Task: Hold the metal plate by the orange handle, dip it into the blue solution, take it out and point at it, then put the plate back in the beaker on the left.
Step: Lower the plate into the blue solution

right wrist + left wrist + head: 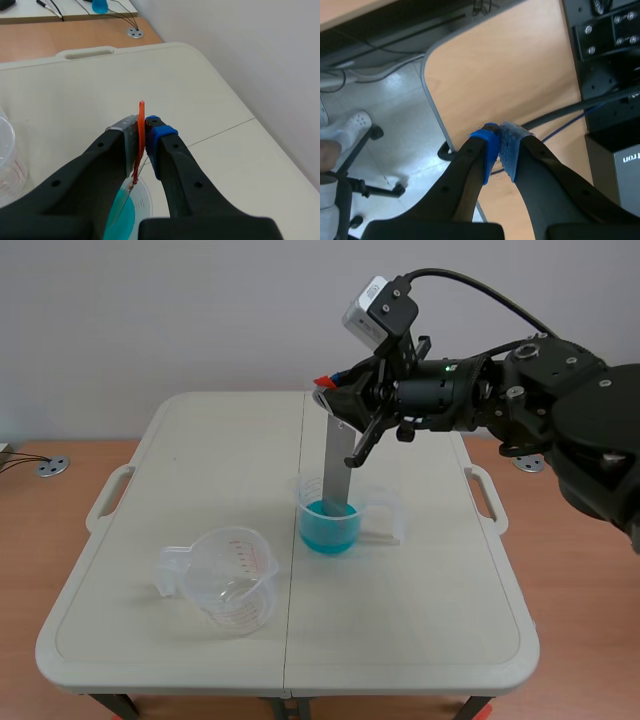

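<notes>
Our right pincer [145, 131] clamps the orange handle [141, 112], the plate [340, 465] standing in the blue solution [327, 535]; we should lower it deeper first. Our left pincer [498, 135] is closed, empty.

Lab-like test room: plastic folding table [420, 620], wooden desktop [510, 65], loose cables [117, 12], wheeled chair [357, 150].

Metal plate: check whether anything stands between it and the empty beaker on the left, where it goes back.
Nothing visible lies between them. The metal plate, in the right tool, stands with its lower end inside the blue solution beaker, so only that beaker's rim must be cleared before the empty beaker.
</notes>
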Available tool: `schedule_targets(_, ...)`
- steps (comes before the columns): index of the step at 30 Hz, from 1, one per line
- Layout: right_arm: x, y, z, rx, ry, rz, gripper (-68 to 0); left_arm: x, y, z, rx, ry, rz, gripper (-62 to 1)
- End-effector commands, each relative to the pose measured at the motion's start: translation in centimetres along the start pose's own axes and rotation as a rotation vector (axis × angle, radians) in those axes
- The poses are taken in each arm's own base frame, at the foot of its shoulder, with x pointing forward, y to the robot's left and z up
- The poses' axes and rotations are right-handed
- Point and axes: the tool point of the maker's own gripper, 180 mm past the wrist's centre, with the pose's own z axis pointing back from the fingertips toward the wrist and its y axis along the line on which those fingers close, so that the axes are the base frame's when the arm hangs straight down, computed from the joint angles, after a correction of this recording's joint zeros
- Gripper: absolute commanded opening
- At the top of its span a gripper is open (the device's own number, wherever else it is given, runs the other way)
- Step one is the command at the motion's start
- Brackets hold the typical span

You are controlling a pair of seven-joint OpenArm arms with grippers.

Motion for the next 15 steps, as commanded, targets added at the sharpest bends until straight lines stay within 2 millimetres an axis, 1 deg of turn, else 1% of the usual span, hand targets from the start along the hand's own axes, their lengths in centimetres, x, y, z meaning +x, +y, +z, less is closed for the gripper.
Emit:
schedule_targets(1,1.8,-0.6,-0.4,-0.005,-0.052,0.03,-66.2,0.5,0.0,0.1,-0.005,-0.013,-0.007,-57.9)
schedule_targets(8,0.6,1.1,-1.2,0.04,-0.026,0.03,-66.2,0.5,0.0,0.1,-0.005,-0.012,-0.007,-57.9)
schedule_targets(15,-0.9,1.2,-1.0,0.04,0.013,0.019,-66.2,0.4,0.0,0.1,-0.006,-0.011,-0.007,-57.9)
